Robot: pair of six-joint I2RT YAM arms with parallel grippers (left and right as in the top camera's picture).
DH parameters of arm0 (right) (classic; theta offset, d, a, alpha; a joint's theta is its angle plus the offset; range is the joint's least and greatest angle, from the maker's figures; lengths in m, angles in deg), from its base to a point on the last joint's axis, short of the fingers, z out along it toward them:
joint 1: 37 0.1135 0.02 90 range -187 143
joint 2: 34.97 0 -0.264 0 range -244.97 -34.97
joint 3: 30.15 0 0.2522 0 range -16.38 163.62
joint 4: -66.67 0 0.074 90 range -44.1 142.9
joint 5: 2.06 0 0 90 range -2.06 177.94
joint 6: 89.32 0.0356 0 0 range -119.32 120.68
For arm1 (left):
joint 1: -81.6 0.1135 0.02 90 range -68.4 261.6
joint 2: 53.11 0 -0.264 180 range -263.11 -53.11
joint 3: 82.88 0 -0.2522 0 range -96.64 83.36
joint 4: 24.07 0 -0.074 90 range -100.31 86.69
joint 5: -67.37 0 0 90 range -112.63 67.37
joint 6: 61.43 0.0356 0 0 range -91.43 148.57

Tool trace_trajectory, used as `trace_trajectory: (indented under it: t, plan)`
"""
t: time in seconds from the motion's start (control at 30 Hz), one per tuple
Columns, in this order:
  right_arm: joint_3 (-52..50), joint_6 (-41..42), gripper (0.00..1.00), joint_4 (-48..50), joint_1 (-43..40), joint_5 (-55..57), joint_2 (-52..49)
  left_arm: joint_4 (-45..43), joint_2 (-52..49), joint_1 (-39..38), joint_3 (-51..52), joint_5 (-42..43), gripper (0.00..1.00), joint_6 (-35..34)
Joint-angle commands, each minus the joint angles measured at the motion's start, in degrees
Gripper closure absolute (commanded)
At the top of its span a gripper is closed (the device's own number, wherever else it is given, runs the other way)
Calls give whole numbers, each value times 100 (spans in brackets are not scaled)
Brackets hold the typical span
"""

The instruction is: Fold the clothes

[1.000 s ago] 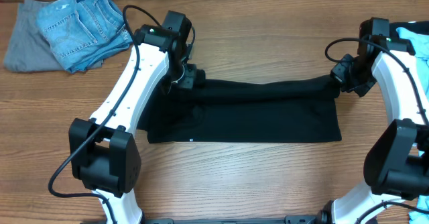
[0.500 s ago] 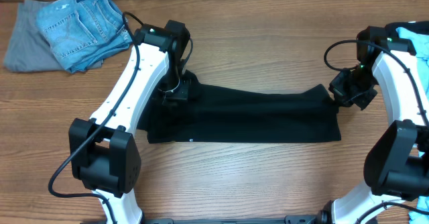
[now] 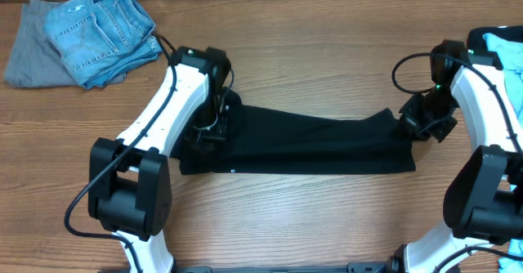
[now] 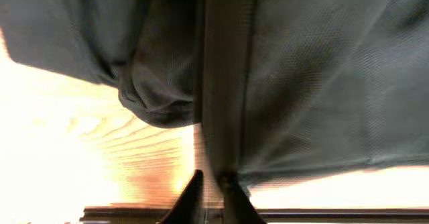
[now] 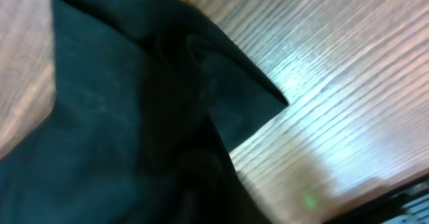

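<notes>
Now the clothes [image 3: 319,146] lie on the table [image 3: 327,52], a long black band (top edge rumpled). The left fingers [image 4: 190,200] and right fingers [image 3: 411,119] sit at opposite ends; whether either pair pinches it, I cannot tell.

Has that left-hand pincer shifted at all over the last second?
Yes. The left pincer has come toward the robot's side of the table, away from the jeans, bringing the far edge of the black garment with it.

The clothes [image 3: 327,146] are showing matt, finely woven black cloth, the table [image 3: 327,52] is gleaming as smooth grained wood, and the jeans [image 3: 98,28] are looking like faded denim.
</notes>
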Motion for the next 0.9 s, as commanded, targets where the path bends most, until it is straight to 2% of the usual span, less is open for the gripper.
trace_trajectory:
  t: [0.0, 0.03, 0.1, 0.17, 0.27, 0.4, 0.5, 0.6, 0.7, 0.8, 0.87]
  plan:
    - [-157, 52, 66, 57, -11, 129, 197, -146, 42, -26, 448, -219, 76, -63]
    - [-195, 57, 59, 59, -11, 125, 197, -199, 42, -26, 546, -216, 73, -63]
    - [-256, 55, 43, 85, -11, 103, 197, -240, 42, -26, 671, -214, 51, -63]
    - [-251, 52, 36, 83, -11, 109, 197, -234, 42, -26, 695, -236, 47, -63]
    - [-236, 9, 33, 127, -11, 103, 199, -234, 46, -26, 520, -238, 52, -92]
    - [-236, -59, 33, 304, -11, -2, 197, -142, 46, -35, -42, -166, 65, -195]
    - [-243, -57, 34, 514, -9, -48, 197, -177, 46, -85, -540, 267, 70, -162]
    - [-254, -55, 39, 761, 42, -85, 197, -560, 46, -199, -826, 691, 74, 157]
    - [-258, -52, 54, 964, 109, -229, 197, -1054, 37, -343, -826, 940, 77, 328]
    - [-310, -50, 68, 1078, 179, -278, 195, -1362, -61, -424, -732, 931, 86, 313]
    - [-378, -50, 72, 1126, 234, -278, 190, -1458, -195, -422, -695, 949, 92, 269]
